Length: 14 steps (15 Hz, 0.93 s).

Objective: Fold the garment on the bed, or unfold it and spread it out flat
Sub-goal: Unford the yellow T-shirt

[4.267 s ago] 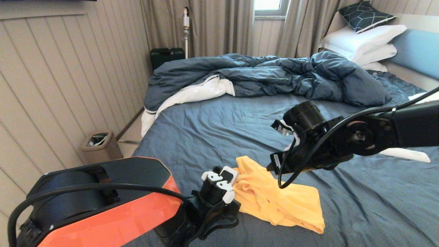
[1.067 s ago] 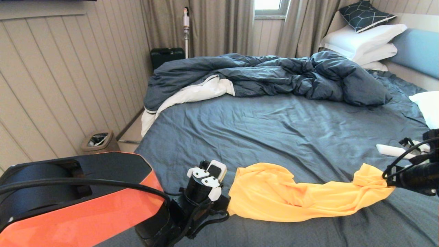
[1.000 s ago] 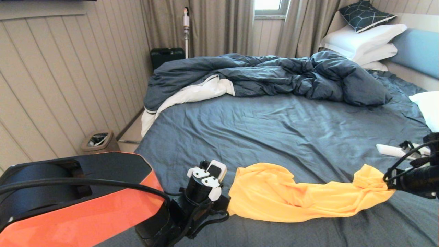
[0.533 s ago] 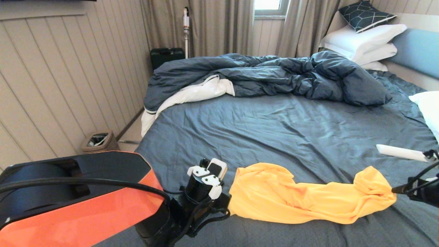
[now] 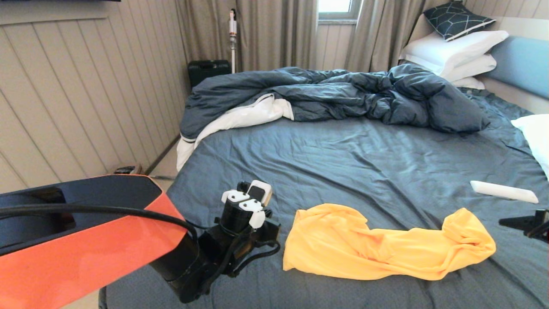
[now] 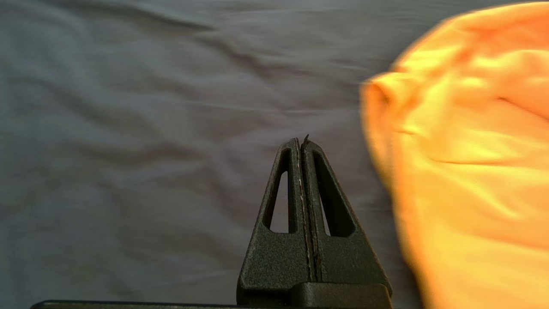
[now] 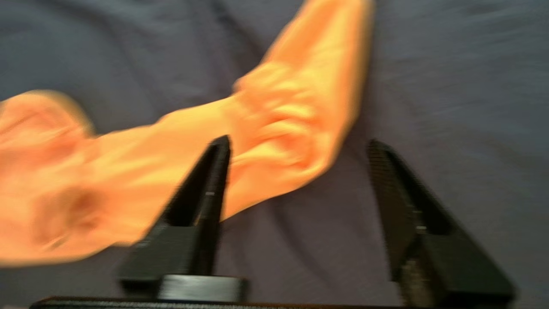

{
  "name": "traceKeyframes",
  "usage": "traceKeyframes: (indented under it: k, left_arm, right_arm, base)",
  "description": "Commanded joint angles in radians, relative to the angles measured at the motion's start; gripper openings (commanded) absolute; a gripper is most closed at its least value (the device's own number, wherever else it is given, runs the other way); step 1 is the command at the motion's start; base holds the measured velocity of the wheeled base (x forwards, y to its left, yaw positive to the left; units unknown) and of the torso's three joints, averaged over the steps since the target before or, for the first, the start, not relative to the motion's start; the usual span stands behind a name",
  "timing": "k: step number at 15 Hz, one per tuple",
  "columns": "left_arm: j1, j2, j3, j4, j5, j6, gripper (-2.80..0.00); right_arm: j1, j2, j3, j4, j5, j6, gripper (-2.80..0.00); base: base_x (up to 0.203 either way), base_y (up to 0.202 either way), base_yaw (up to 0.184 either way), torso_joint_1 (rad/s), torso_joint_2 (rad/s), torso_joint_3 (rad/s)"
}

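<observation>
The yellow garment (image 5: 386, 253) lies on the bed (image 5: 343, 163) as a long rumpled strip, stretched left to right near the front edge; no print shows. My left gripper (image 6: 301, 139) is shut with nothing in it, over bare sheet just left of the garment's left end (image 6: 472, 150). In the head view its fingers are hidden under the wrist (image 5: 246, 201). My right gripper (image 7: 298, 141) stands open just off the garment's right end (image 7: 279, 128), not touching it. In the head view the right gripper (image 5: 525, 223) shows only as a black tip at the right edge.
The rumpled dark-blue duvet (image 5: 343, 92) covers the far part of the bed, with white pillows (image 5: 454, 53) at the headboard. A long white object (image 5: 502, 192) lies on the sheet behind the garment's right end. Another pillow (image 5: 536, 133) sits at the right edge.
The right gripper has opened, let go of the garment's right end and drawn back to the right; that end now rests on the sheet. The left arm has shifted left, away from the garment.
</observation>
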<state>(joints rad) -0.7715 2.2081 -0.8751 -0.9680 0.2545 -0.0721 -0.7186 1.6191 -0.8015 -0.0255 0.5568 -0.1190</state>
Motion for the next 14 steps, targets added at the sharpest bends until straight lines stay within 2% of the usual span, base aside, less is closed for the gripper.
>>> traceKeyframes:
  k: [1, 4, 6, 7, 11, 13, 14]
  left_arm:
    - [0.009, -0.021, -0.008, 0.035, -0.004, -0.012, -2.80]
    - [0.009, -0.072, -0.084, 0.221, -0.072, -0.148, -2.80]
    - [0.009, -0.095, -0.165, 0.402, -0.162, -0.229, -2.80]
    - [0.009, -0.107, -0.209, 0.496, -0.231, -0.266, -2.80]
    - [0.009, -0.105, -0.419, 0.779, -0.487, -0.413, -2.80]
    - [0.010, -0.051, -0.508, 0.854, -0.531, -0.436, -2.80]
    - [0.011, -0.025, -0.537, 0.874, -0.530, -0.441, 0.00]
  right_arm:
    - [0.040, -0.061, -0.004, 0.027, 0.044, 0.016, -2.80]
    - [0.166, -0.092, -0.036, 0.044, 0.108, 0.122, -2.80]
    - [0.267, -0.095, -0.091, 0.052, 0.112, 0.229, -2.80]
    - [0.304, -0.095, -0.132, 0.074, 0.113, 0.272, -2.80]
    - [0.372, -0.051, -0.241, 0.152, 0.114, 0.299, -2.80]
    - [0.392, -0.023, -0.261, 0.153, 0.114, 0.308, -2.80]
    - [0.396, -0.008, -0.260, 0.151, 0.114, 0.309, -2.80]
  base:
    - [0.000, 0.000, 0.000, 0.000, 0.00, 0.000]
    - [0.000, 0.000, 0.000, 0.000, 0.00, 0.000]
    - [0.000, 0.000, 0.000, 0.000, 0.00, 0.000]
    - [0.000, 0.000, 0.000, 0.000, 0.00, 0.000]
    - [0.000, 0.000, 0.000, 0.000, 0.00, 0.000]
    - [0.000, 0.000, 0.000, 0.000, 0.00, 0.000]
    - [0.000, 0.000, 0.000, 0.000, 0.00, 0.000]
